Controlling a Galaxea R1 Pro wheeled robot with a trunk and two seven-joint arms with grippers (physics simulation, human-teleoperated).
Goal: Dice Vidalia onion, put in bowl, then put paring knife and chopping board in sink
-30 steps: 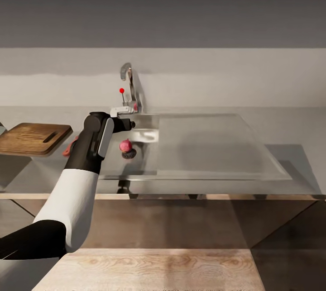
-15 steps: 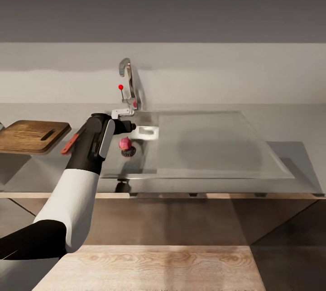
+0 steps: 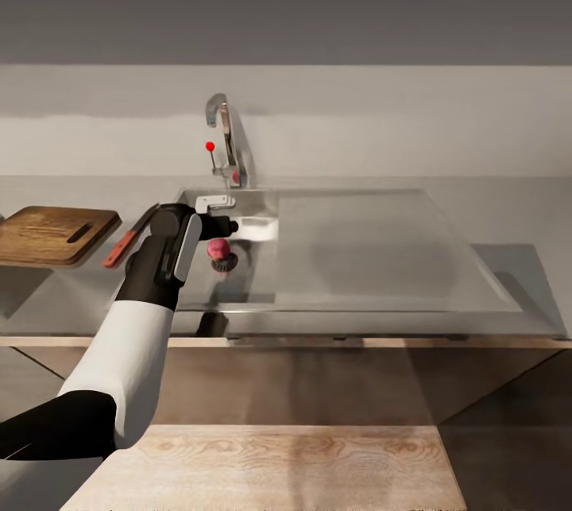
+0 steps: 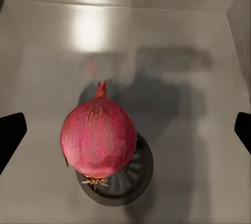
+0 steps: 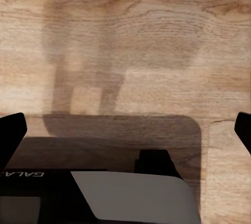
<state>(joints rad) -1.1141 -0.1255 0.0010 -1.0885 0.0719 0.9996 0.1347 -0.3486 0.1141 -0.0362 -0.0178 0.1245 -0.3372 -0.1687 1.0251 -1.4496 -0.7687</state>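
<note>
- Three views logged, head view first. The left arm reaches over the near rim of the sink (image 3: 238,300), with the left gripper (image 3: 216,218) hanging above the basin; from this angle I cannot tell how its jaws stand.
- The Vidalia onion (image 3: 218,248) sits in the basin on the round drain (image 3: 225,261), just beside and below the gripper.
- The tap (image 3: 225,137) rises at the far edge of the sink, its red knob (image 3: 210,146) to its left. The flat drainer (image 3: 373,245) fills the right part of the sink.
- The chopping board (image 3: 52,234) lies on the counter (image 3: 508,209) at far left, handle slot toward the sink. The paring knife (image 3: 127,240), red handle nearest, lies between board and sink, partly hidden by the arm.
- Left wrist view: the onion (image 4: 98,135) rests on the drain (image 4: 128,179), stem tip pointing to the far wall of the basin. The jaws are spread wide, one dark fingertip at each side edge of the picture, well apart from the onion, touching nothing.
- Right wrist view: the right gripper (image 5: 125,132) has its jaws spread wide, fingertips at each side edge, nothing between them. Beyond lies a pale wood-grain surface (image 5: 130,36), with a dark and white part of the robot's body (image 5: 104,187) near the camera.
</note>
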